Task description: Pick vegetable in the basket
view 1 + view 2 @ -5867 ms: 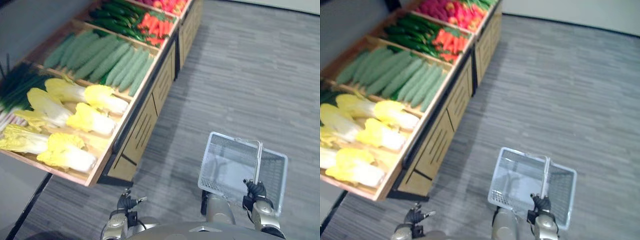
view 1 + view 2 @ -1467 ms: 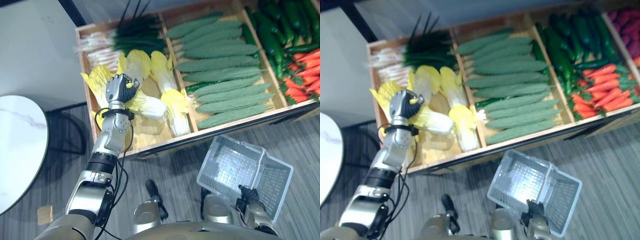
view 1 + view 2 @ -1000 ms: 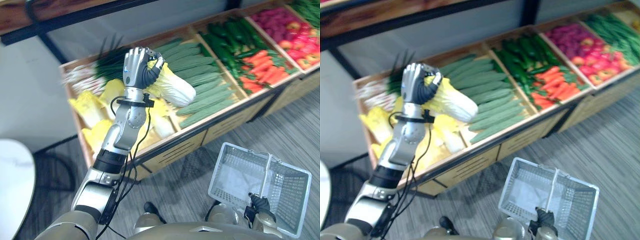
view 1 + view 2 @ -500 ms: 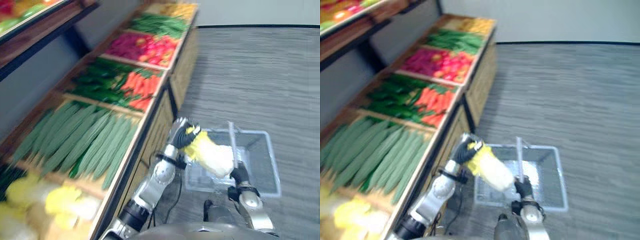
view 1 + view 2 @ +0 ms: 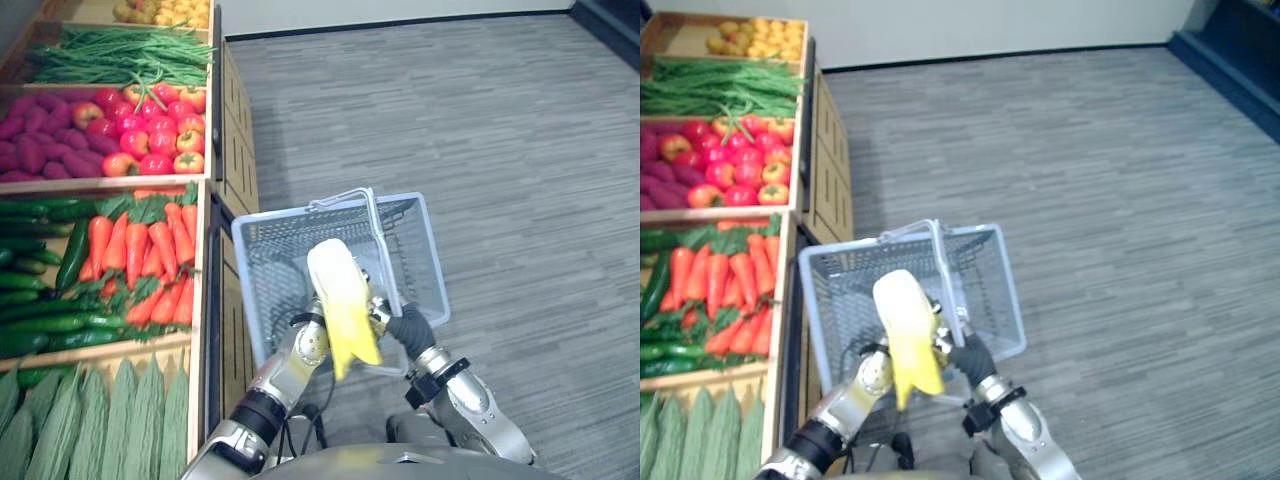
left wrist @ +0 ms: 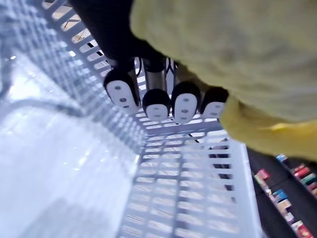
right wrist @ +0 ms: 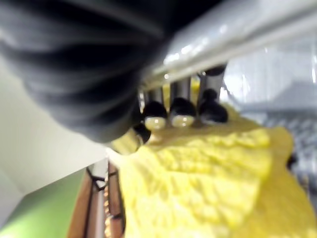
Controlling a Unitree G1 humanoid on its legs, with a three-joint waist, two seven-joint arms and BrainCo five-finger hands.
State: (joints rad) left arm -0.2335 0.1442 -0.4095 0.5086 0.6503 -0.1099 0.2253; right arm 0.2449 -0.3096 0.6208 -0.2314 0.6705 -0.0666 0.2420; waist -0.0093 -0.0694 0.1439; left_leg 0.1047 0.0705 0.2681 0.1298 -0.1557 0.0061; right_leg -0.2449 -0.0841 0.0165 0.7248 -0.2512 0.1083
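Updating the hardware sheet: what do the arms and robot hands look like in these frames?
The left arm and right arm are silver-grey, built of rounded metal segments with darker joint bands. The right robot hand has a dark ribbed cover over its back and wrist, then a black collar. The left robot hand shows silver fingers ending in dark rounded tips with pale oval pads. No markings are legible.

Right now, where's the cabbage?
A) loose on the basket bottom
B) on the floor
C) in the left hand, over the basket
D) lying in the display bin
C: the left hand has its fingers curled round the cabbage, which is held over the basket, whose mesh shows past the fingers in the left wrist view.
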